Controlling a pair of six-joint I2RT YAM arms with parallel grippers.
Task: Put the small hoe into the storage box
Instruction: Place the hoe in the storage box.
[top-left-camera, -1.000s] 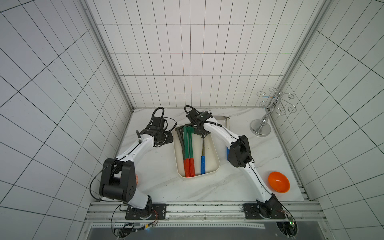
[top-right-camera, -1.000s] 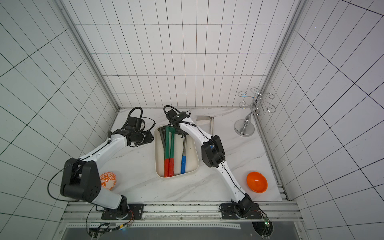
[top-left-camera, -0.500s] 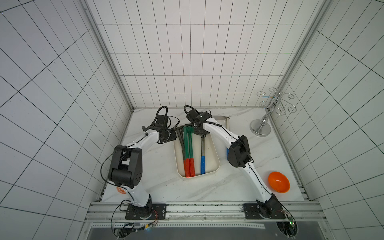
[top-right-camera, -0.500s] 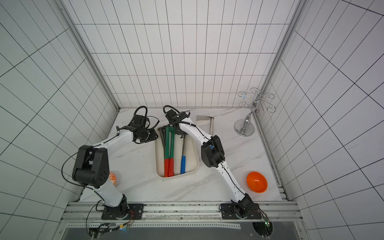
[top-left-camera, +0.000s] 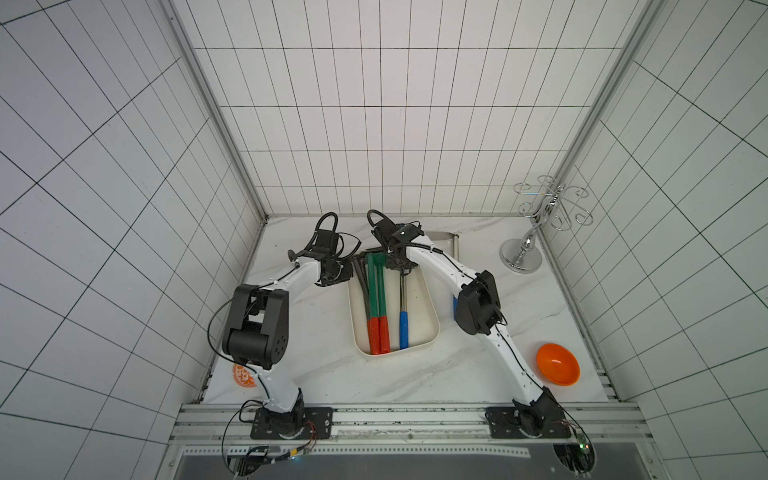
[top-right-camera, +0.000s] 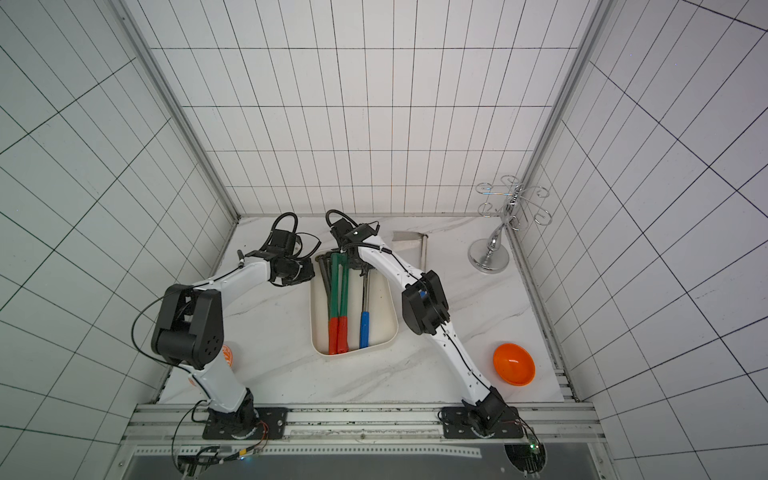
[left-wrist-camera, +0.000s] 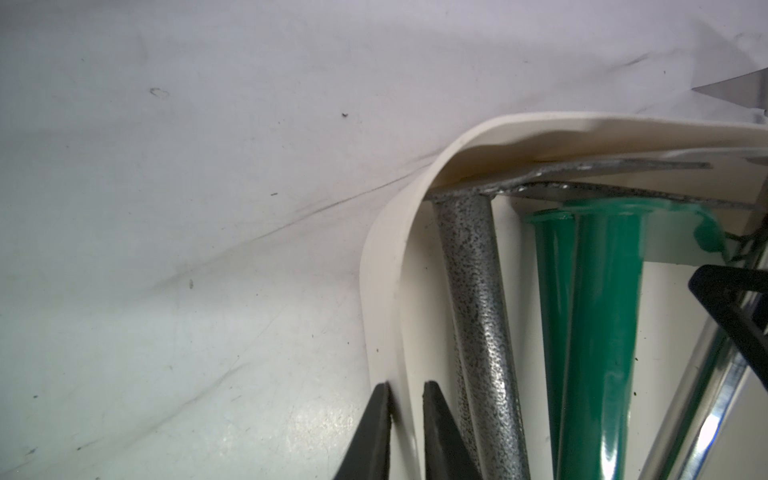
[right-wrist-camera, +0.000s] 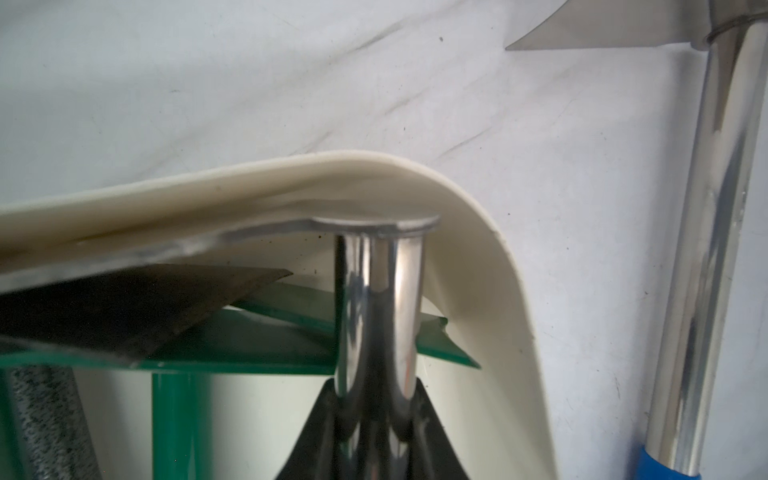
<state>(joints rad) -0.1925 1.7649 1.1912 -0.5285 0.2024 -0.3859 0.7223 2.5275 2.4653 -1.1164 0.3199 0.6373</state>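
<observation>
The cream storage box (top-left-camera: 432, 320) (top-right-camera: 392, 328) lies mid-table with several hoes in it. The small hoe (top-left-camera: 403, 334) (top-right-camera: 364, 328), chrome shaft and blue handle, lies along the box's right side with its head against the far wall. My right gripper (right-wrist-camera: 376, 390) (top-left-camera: 402, 270) is shut on its chrome shaft (right-wrist-camera: 378, 291) just behind the head. My left gripper (left-wrist-camera: 406, 388) (top-left-camera: 348, 270) is shut on the box's left wall (left-wrist-camera: 386, 257) near the far corner, one finger outside and one inside.
Two green hoes with red handles (top-left-camera: 378, 299) and two grey ones (left-wrist-camera: 478, 311) fill the box's left side. Another chrome hoe (right-wrist-camera: 706, 208) (top-left-camera: 456, 245) lies outside, right of the box. An orange bowl (top-left-camera: 557, 363) and a chrome stand (top-left-camera: 523, 253) stand further right.
My left arm has swung in to the box's far-left corner and its jaws have narrowed around the wall. The right arm and its hoe have not moved.
</observation>
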